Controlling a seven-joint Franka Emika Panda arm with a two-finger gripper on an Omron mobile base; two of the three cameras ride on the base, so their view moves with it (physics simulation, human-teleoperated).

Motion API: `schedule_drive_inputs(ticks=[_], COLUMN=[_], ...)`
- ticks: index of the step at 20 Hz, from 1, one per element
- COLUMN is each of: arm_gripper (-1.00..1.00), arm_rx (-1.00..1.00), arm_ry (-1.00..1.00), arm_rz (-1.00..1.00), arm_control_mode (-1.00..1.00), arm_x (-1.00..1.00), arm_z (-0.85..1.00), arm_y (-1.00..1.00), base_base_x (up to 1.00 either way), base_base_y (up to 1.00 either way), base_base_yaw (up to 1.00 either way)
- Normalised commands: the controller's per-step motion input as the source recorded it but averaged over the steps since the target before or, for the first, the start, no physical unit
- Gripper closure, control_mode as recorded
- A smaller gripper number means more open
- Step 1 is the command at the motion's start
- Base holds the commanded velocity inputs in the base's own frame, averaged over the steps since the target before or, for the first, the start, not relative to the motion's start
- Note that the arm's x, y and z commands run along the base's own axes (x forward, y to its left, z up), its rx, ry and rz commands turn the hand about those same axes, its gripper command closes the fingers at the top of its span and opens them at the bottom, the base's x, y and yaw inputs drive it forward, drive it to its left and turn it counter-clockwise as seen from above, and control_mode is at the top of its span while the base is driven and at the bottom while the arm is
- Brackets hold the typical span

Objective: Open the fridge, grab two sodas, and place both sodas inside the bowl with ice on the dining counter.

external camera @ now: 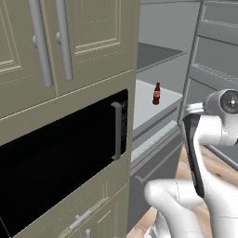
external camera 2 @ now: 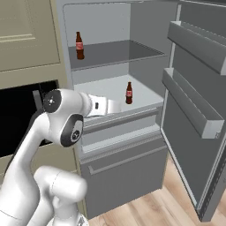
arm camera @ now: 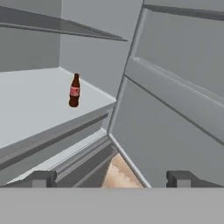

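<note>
Right now you have the tall matte grey fridge [external camera 2: 110, 57] standing open, its door [external camera 2: 194, 101] swung out to the right with two grey door bins on its inner face. One small dark brown glass soda bottle with a reddish label [external camera 2: 79, 45] stands upright on the upper shelf [external camera 2: 119, 53], near that shelf's left rear corner. A second bottle of the same kind [external camera 2: 129, 93] stands upright on the pale grey lower shelf [external camera 2: 110, 90], close to its front edge and toward the right side; you see it again in the left base view [external camera: 156, 94] and in the hand view [arm camera: 74, 90].

Your pincer [arm camera: 111, 178] is released, its two dark fingertips [arm camera: 41, 178] set wide apart with nothing between them. It hangs in front of the fridge, about level with the lower shelf's front edge and well apart from the nearer bottle, looking toward the hinge corner where the door meets the cabinet.

To the left of the fridge, the beige cabinet [external camera: 69, 42] with long grey bar handles sits above a black built-in microwave [external camera: 60, 158].
</note>
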Motion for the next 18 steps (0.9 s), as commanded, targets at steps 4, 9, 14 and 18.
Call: schedule_drive_inputs(ticks=[4, 9, 14, 18], arm_gripper=[-1.00, -1.00, -1.00, -1.00], arm_rx=[0.00, 0.00, 0.00, 0.00], arm_ry=[0.00, 0.00, 0.00, 0.00], arm_rz=[0.03, 0.02, 0.00, 0.00], arm_control_mode=[-1.00, 1.00, 1.00, 1.00], arm_x=[0.02, 0.00, 0.00, 0.00], arm_z=[-0.05, 0.00, 0.00, 0.00], arm_y=[0.15, 0.00, 0.00, 0.00], base_base_x=[0.00, 0.09, 0.02, 0.00], base_base_y=[0.00, -0.13, -0.37, -0.65], base_base_yaw=[0.00, 0.23, 0.49, 0.31])
